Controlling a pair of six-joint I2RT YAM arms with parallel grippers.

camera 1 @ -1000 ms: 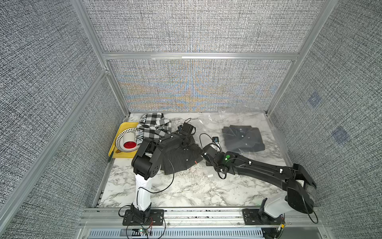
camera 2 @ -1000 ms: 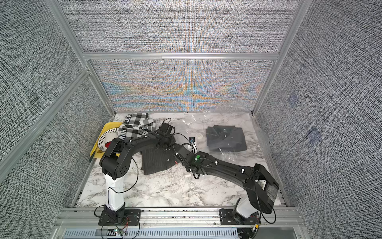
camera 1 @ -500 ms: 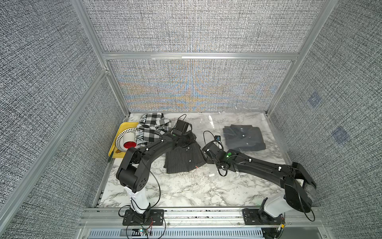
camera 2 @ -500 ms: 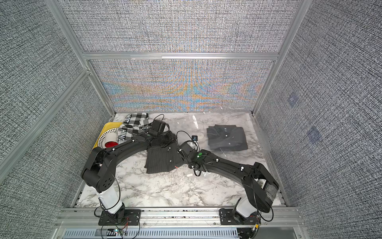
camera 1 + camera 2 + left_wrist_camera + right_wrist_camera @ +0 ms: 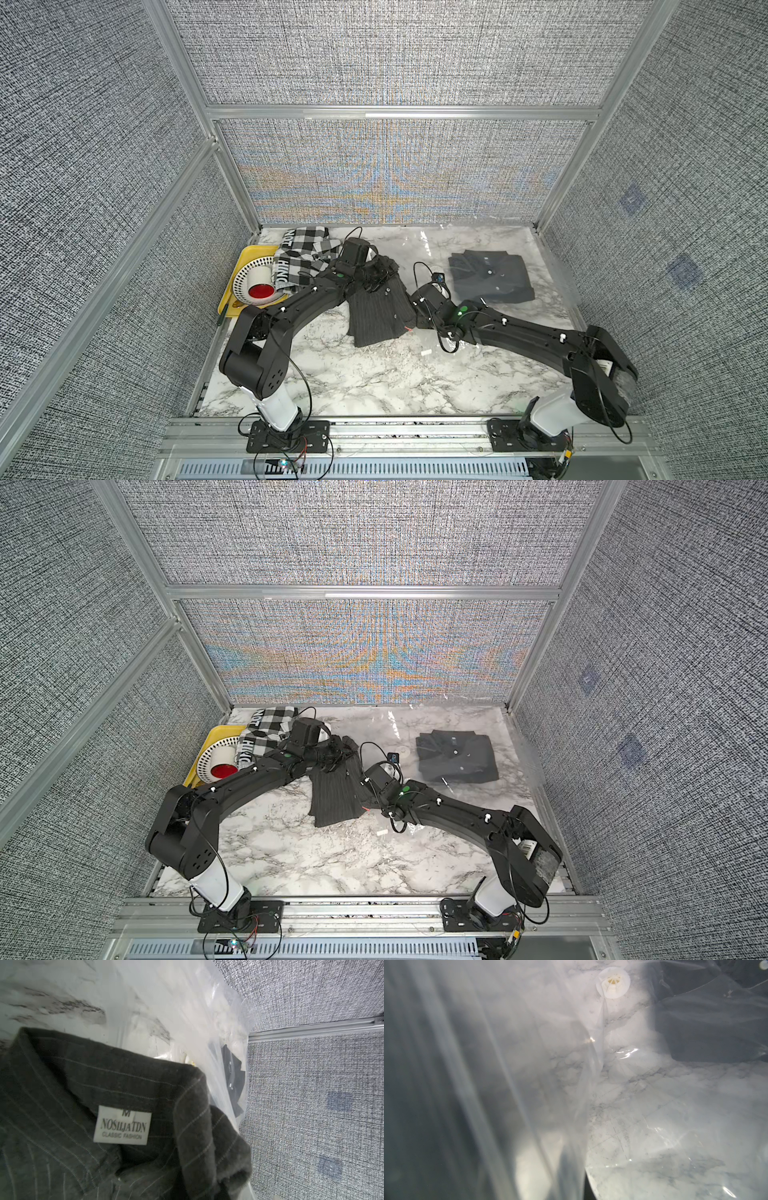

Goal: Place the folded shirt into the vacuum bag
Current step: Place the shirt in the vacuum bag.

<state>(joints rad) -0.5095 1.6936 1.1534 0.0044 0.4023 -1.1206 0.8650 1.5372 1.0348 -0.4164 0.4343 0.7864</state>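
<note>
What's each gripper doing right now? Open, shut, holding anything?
Left gripper: shut on the pinstriped shirt, at its collar.
Right gripper: shut, apparently pinching the vacuum bag film.

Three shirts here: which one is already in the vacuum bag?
The plain dark shirt at right, lying under the vacuum bag plastic. The pinstriped shirt is in the left pincer; the checkered shirt lies at the left.

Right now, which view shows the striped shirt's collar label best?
Left wrist view: the collar label is close and readable. Both top views show the striped shirt, label hidden; right wrist view shows the vacuum bag instead.
</note>
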